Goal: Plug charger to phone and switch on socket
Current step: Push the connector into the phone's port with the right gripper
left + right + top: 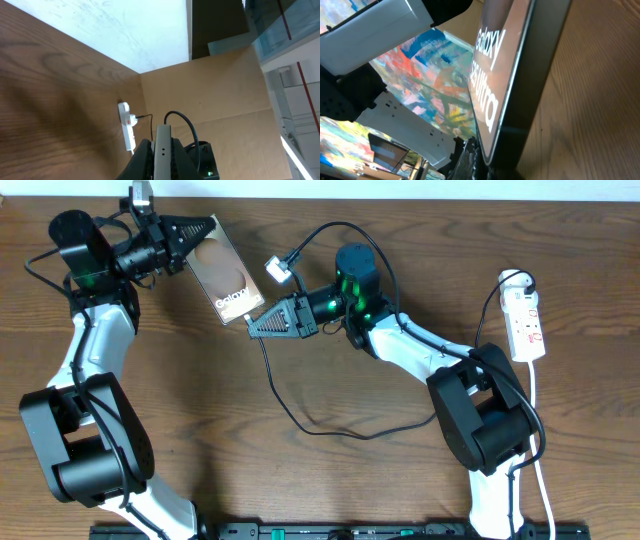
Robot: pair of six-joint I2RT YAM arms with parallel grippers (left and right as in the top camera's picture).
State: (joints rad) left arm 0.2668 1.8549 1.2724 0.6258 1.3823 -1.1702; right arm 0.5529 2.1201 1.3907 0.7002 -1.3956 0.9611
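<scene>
The phone [222,270] is clamped at its top edge by the left gripper [210,228], at the upper left of the table [350,490]. "Galaxy S25 Ultra" is read in white on its screen in the right wrist view. At its lower edge, the right gripper [254,330] is closed on the charger [300,422]. The cable is looped rightwards to the socket [527,325], whose red markings cannot be read.

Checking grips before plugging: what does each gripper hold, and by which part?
Left gripper holds the phone by the end opposite its Galaxy lettering. Right gripper appears to hold the charger at its plug end.
</scene>
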